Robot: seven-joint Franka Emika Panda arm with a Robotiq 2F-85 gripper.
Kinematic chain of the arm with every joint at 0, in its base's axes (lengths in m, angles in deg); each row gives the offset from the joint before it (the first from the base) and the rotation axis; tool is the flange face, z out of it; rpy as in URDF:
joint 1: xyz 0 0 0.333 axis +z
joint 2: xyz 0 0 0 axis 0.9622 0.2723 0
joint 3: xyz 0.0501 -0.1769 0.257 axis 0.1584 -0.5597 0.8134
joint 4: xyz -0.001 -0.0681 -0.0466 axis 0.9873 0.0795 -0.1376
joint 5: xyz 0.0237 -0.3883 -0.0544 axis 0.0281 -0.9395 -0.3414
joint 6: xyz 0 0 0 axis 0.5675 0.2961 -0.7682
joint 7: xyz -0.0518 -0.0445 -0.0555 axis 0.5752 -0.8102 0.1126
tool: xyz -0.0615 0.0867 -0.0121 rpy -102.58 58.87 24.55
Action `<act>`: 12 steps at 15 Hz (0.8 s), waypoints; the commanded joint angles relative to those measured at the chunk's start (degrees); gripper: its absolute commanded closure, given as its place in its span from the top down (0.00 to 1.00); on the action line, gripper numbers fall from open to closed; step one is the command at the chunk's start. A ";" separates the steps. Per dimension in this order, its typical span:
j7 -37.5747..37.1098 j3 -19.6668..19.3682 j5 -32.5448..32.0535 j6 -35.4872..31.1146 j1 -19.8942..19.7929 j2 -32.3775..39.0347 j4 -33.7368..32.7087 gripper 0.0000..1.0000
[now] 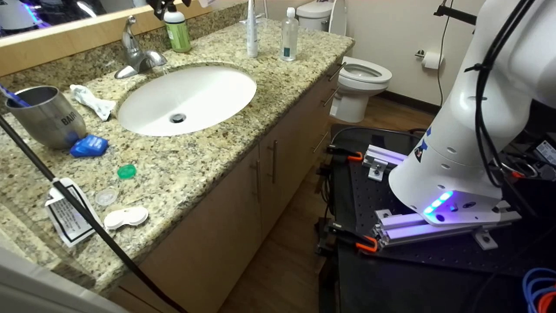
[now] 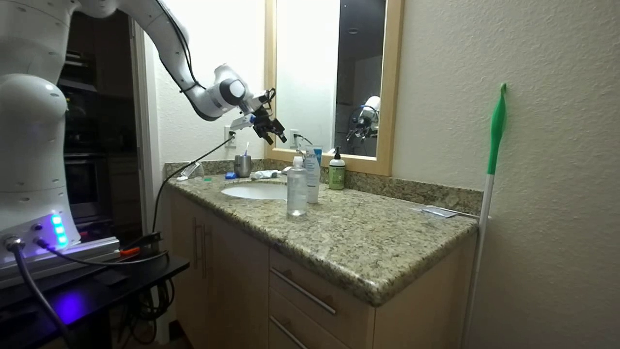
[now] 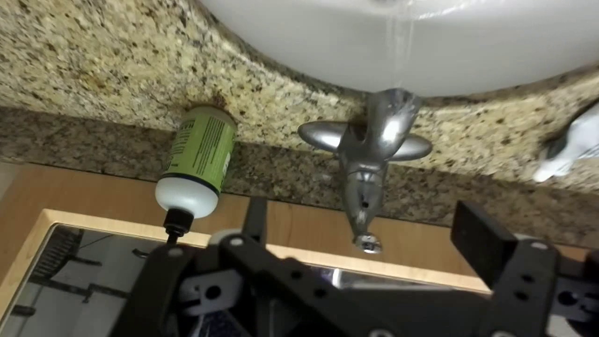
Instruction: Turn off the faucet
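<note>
Running: water [image 3: 400, 51] from the spout [image 3: 393, 114] into the basin [image 3: 290, 37]
Faucet [image 1: 139, 60]: on the counter [image 1: 217, 143] behind the basin, mirror [image 2: 307, 63] rising at its back
Gripper [image 3: 362, 222]: in front of the mirror, fingers [image 3: 482, 243] spread wide, apart from the faucet
Lever [image 1: 129, 37]: upright; in the wrist view its tip shows between the fingers
Soap [image 1: 178, 37]: green, upright, near the faucet
Tube [image 1: 252, 37], bottle [image 1: 289, 39]: both upright, across the basin from the cup [image 1: 52, 119]
Cup: metal, toothbrush [image 1: 13, 96] inside
Case [image 1: 126, 217]: white, near the counter's front edge
</note>
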 commanded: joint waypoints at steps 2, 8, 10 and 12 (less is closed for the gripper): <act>-15.05 -15.39 -0.13 -4.17 10.49 17.44 -18.00 1.00; -14.79 -11.78 0.99 -6.56 8.04 16.02 -15.22 1.00; -20.75 -14.61 5.35 -8.37 11.02 20.03 -20.39 1.00; -25.02 -18.88 9.29 -11.18 14.56 24.37 -25.23 1.00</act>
